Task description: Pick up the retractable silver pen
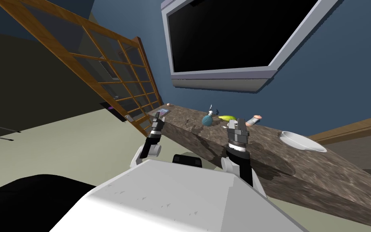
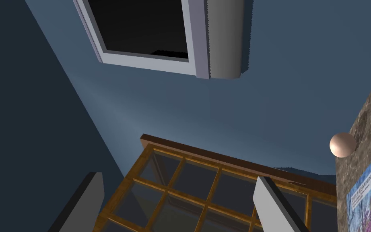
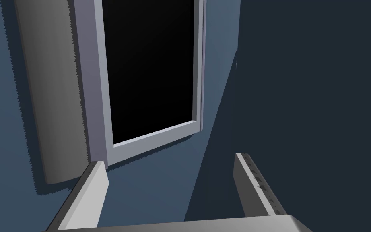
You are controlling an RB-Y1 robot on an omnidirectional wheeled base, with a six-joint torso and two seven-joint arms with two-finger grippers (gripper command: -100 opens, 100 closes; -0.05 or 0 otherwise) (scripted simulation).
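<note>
At the counter, right tool agape.

Just beyond the teal bottle on the counter, a pointed grey thing is too small to name, and a thin pale sliver just left of the right gripper is no clearer. That gripper hides the right end of the yellow-green thing, which is also too small to make out. The left wrist view cuts the book off at its edge, and the head view cuts off the counter's near right end.
</note>
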